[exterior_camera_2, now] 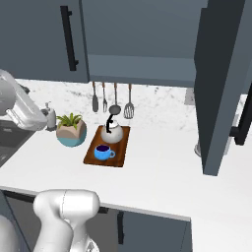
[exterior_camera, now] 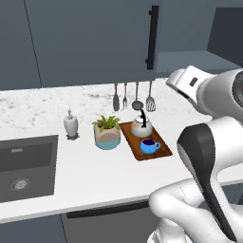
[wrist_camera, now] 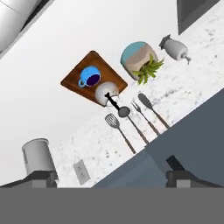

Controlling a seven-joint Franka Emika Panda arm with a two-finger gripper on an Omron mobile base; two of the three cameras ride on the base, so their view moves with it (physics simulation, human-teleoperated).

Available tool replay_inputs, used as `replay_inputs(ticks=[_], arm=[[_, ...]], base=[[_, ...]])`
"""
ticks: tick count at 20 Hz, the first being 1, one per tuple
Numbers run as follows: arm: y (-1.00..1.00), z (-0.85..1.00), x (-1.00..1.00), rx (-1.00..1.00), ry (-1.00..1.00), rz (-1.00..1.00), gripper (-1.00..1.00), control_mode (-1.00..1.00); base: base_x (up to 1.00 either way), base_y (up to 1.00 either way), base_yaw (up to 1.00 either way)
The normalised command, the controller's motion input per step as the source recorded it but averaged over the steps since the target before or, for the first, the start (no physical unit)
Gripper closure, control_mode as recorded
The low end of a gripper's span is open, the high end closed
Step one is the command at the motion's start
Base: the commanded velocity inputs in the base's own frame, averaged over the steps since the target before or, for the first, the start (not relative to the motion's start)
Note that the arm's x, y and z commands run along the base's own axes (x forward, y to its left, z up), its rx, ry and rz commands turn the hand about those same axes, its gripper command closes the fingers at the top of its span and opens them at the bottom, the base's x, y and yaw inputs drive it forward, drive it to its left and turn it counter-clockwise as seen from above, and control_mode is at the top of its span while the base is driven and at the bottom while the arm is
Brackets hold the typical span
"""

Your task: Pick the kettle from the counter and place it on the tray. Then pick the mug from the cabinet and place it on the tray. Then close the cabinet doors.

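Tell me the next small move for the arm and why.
Probably bring the open gripper to the edge of an open cabinet door to push it shut. The kettle and the mug both already sit on the tray, so closing the cabinet doors seems to be what is left, and the gripper holds nothing.

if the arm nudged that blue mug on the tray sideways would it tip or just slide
Probably slide: the small bright blue mug looks squat and stands upright on the flat dark-brown wooden tray. Its side handle could make it turn as it goes. The tray's raised rim, or the round white kettle beside it, might catch it and tip it.
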Motion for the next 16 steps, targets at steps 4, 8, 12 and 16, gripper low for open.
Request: replay_inputs(ticks=[4, 8, 12, 16], arm=[[-0.67, 0.09, -0.2, 0.2, -0.26, -0.19, -1.0, -1.0], [-0.79, 0.11, -0.16, 0.36, -0.34, -0.09, -1.0, -1.0], [-0.85, 0.13, -0.11, 0.4, -0.29, -0.04, -1.0, -1.0], [-0.87, 0.13, -0.03, 0.39, -0.24, -0.03, -1.0, -1.0]], base=[[0.0, 0.0, 0.0], [0.0, 0.0, 0.0], [0.0, 0.0, 0.0], [0.0, 0.0, 0.0]])
